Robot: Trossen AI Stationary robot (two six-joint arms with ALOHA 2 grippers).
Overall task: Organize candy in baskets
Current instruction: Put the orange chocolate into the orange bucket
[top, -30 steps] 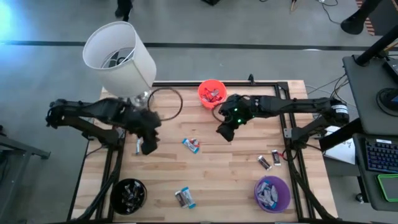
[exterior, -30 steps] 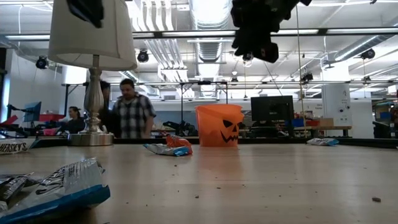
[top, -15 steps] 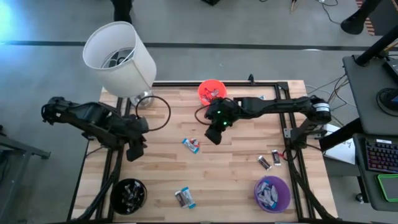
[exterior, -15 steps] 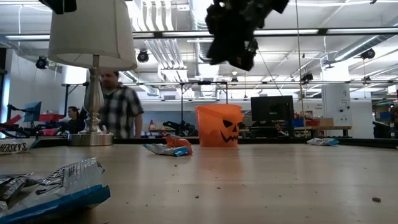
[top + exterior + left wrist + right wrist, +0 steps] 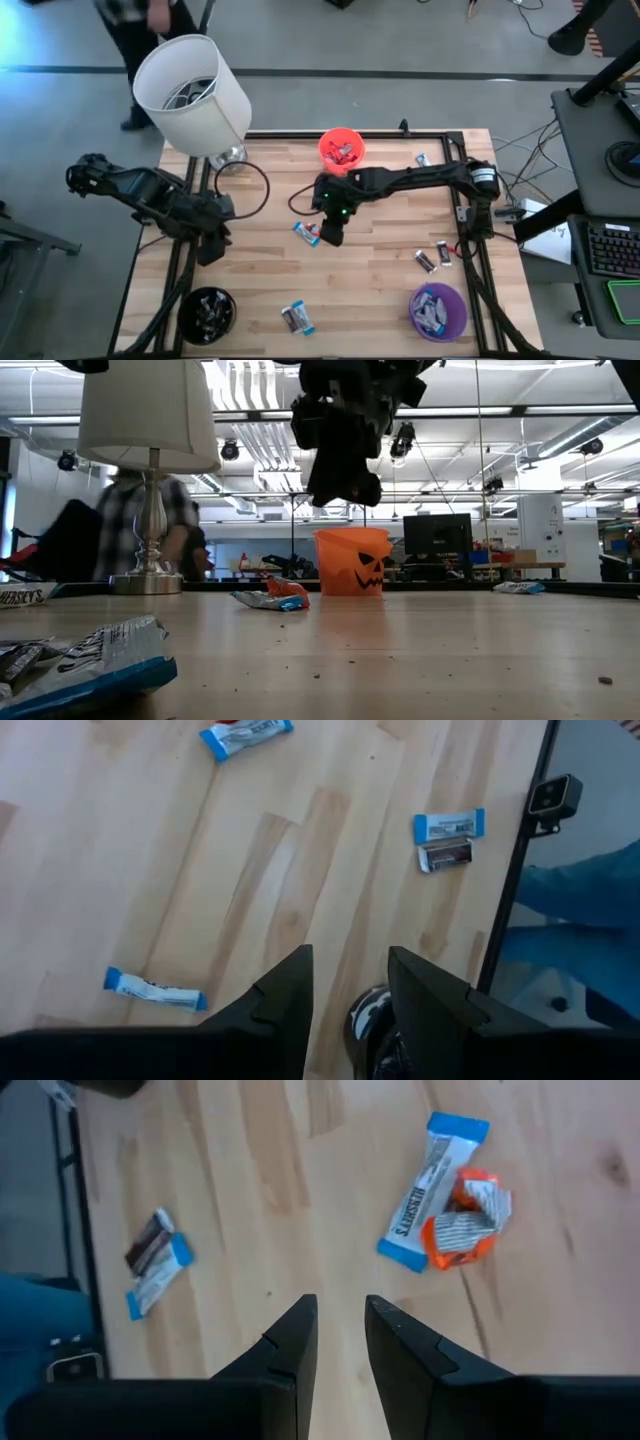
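Candy: three baskets part-filled; loose candy remained mid-tabletop, more near the front and right edges. Right claw empty, narrow, beside it; left claw narrow, empty, idle.

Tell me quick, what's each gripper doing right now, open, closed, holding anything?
Left gripper: open, holding nothing.
Right gripper: open with a narrow gap, holding nothing, above the blue and orange candies.
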